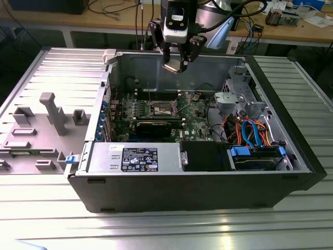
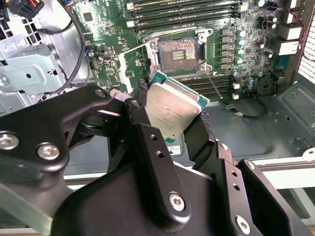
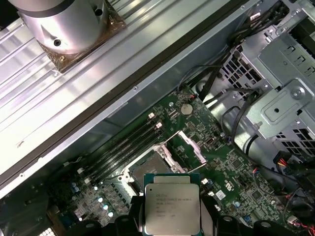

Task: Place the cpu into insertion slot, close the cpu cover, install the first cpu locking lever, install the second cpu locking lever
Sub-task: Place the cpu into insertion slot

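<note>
The gripper (image 2: 170, 115) is clamping the cpu (image 2: 173, 101) by two opposite edges. Its black fingers (image 2: 140, 118) are closed only as far as the chip's width, which leaves the dull silver face and the underside untouched, a sensible hold for a part that has to drop flat into a socket. In the exterior view the arm is hanging high at about twelve o'clock, up by the rear wall of the open computer case (image 1: 208, 192), so the chip is riding in the air, well apart from the board and not yet seated. The insertion slot (image 2: 178, 51) is sitting at roughly six o'clock from the gripper in that view, with its dark, gold-tinged contact field showing bare. That's because the cpu cover (image 3: 194, 148) is standing swung up beside it and a thin locking lever (image 2: 212, 83) is lying released along the socket's edge, by my reading. The socket is open for the chip and nothing is locked down. Working outward in the exterior view, the long memory slots (image 2: 182, 10) are flanking the socket, the graphics card (image 1: 158, 126) is lying at its six o'clock, and the metal drive cage (image 1: 237, 99) is sitting at three o'clock.
</note>
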Controlling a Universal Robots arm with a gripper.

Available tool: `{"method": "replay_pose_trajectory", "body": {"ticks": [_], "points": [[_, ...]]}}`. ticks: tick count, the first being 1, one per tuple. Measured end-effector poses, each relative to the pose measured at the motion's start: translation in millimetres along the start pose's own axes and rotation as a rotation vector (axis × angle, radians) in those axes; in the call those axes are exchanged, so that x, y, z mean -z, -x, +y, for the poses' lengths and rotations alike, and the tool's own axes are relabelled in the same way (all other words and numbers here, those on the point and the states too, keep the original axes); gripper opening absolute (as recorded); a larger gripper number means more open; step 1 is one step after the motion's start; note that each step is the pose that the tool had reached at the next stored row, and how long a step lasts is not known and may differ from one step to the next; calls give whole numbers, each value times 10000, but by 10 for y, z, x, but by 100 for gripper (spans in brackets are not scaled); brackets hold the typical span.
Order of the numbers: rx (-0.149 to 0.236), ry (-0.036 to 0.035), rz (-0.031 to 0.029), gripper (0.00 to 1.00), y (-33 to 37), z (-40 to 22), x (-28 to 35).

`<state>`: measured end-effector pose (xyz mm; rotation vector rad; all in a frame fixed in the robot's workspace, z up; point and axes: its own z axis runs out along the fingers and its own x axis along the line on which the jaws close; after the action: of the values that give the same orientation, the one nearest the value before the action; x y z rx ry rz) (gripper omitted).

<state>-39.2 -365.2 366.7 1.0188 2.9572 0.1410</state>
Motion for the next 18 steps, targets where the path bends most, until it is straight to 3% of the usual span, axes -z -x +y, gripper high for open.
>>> {"method": "replay_pose_trajectory", "body": {"ticks": [6,14,18], "points": [[-20,0,-2,54,0,0,0],[-1170,21,-103,54,1,0,-4],[-1260,23,-111,54,1,-1,-4]]}}
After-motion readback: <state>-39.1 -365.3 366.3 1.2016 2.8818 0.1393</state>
